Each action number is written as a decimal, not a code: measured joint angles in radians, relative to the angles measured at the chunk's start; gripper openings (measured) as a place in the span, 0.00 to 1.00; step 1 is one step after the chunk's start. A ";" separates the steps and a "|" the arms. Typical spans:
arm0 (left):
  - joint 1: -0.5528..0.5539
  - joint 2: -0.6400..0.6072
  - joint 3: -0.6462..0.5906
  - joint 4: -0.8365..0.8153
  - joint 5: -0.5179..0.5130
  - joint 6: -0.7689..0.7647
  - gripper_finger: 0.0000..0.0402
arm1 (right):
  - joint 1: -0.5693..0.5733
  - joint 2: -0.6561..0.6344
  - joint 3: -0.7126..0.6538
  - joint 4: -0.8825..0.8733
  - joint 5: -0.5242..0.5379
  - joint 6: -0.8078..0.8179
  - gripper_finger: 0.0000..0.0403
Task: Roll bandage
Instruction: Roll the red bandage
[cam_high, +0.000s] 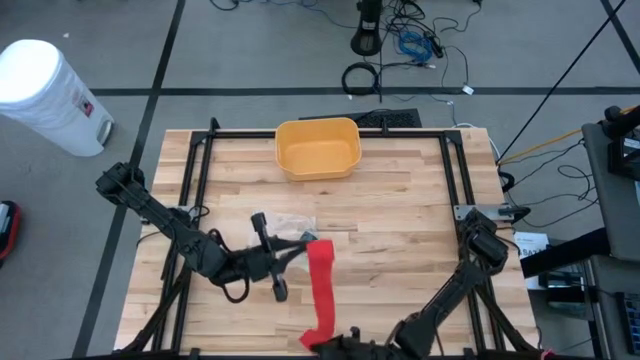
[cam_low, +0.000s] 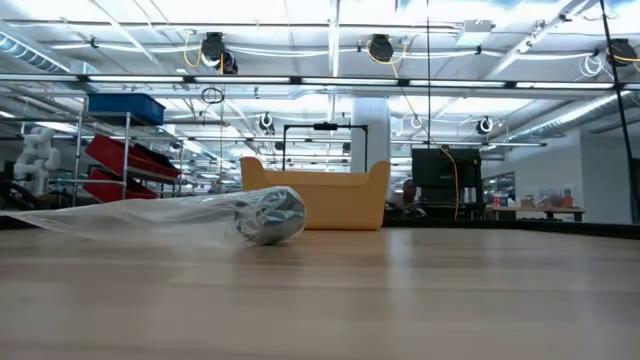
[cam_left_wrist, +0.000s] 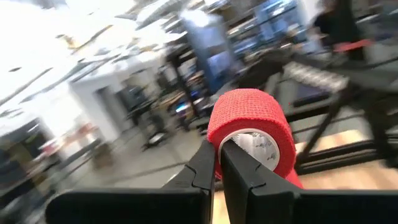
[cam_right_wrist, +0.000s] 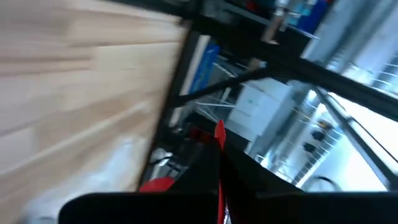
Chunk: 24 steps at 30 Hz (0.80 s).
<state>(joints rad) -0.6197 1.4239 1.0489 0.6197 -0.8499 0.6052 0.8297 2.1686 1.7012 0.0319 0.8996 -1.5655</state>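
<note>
A red bandage roll (cam_high: 320, 250) (cam_left_wrist: 249, 121) is held over the table's near middle by my left gripper (cam_high: 303, 248), which is shut on it. A red strip (cam_high: 320, 295) runs straight from the roll toward the near edge. There my right gripper (cam_high: 326, 343) is shut on the strip's free end. The strip shows edge-on between the right fingers in the right wrist view (cam_right_wrist: 219, 149). My left gripper holds the roll by its wall (cam_left_wrist: 217, 140), one finger in the white hollow core (cam_left_wrist: 256, 148) and one outside. The fingers come level from the table's left. The roll is lifted, its axis along the fingers. My right gripper pinches the strip's free end (cam_right_wrist: 219, 134) between its two fingers, at the table's near edge. The strip runs from there straight toward the roll. How many layers it has cannot be told.
A yellow bin (cam_high: 318, 148) (cam_low: 315, 195) stands at the table's far middle. A clear plastic wrapper (cam_high: 290, 225) (cam_low: 200, 212) lies on the wood just beyond the roll. A black frame (cam_high: 330, 133) rims the table. A white bucket (cam_high: 45, 90) stands on the floor at far left.
</note>
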 joint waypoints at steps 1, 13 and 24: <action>0.001 0.000 0.000 0.002 -0.043 -0.004 0.05 | 0.007 -0.001 0.028 0.000 0.005 -0.009 0.00; 0.000 0.000 0.000 -0.025 -0.111 0.005 0.05 | 0.067 -0.002 0.346 -0.006 0.217 -0.297 0.00; -0.003 0.000 0.000 -0.189 0.014 0.013 0.05 | 0.071 -0.002 0.634 -0.007 0.224 -0.467 0.00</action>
<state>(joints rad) -0.6224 1.4239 1.0489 0.4309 -0.8361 0.6186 0.9009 2.1662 2.3347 0.0250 1.1232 -2.0323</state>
